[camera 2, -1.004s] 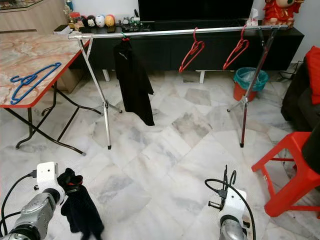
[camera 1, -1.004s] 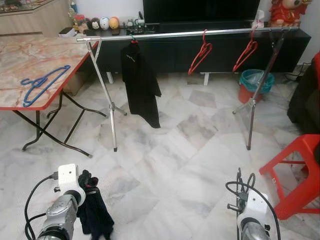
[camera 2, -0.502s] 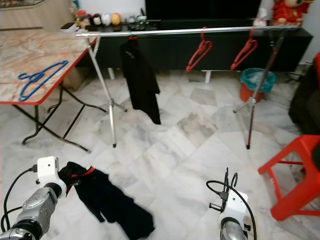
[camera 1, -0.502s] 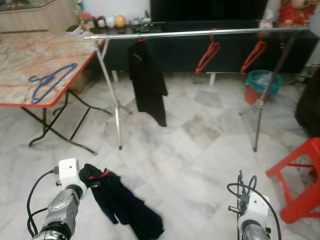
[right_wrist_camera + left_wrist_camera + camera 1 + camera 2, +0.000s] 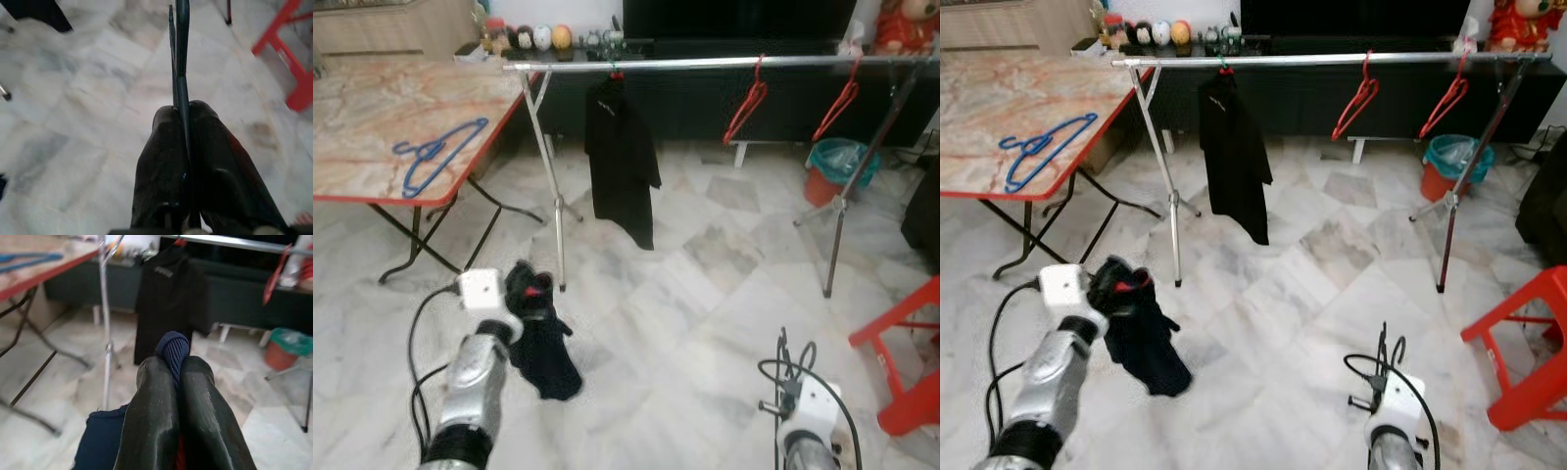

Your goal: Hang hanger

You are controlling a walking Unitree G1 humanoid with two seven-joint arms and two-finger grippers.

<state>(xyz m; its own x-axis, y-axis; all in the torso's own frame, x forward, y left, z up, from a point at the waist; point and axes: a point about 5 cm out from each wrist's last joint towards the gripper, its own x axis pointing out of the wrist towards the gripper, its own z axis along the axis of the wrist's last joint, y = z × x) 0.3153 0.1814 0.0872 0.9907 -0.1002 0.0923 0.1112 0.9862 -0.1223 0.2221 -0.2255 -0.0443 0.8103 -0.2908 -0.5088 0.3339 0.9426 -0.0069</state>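
Low at my left, L gripper (image 5: 176, 377) clamped tight on dark garment (image 5: 543, 338) w/ red bit at its top, cloth dangling above marble floor (image 5: 705, 294). R gripper (image 5: 182, 122) pinched shut on thin dark hanger (image 5: 180, 49), well above floor. Rail (image 5: 705, 64) ahead: black shirt (image 5: 622, 157), 2 red hangers (image 5: 745, 103). Blue hanger (image 5: 435, 157) on table (image 5: 362, 108).
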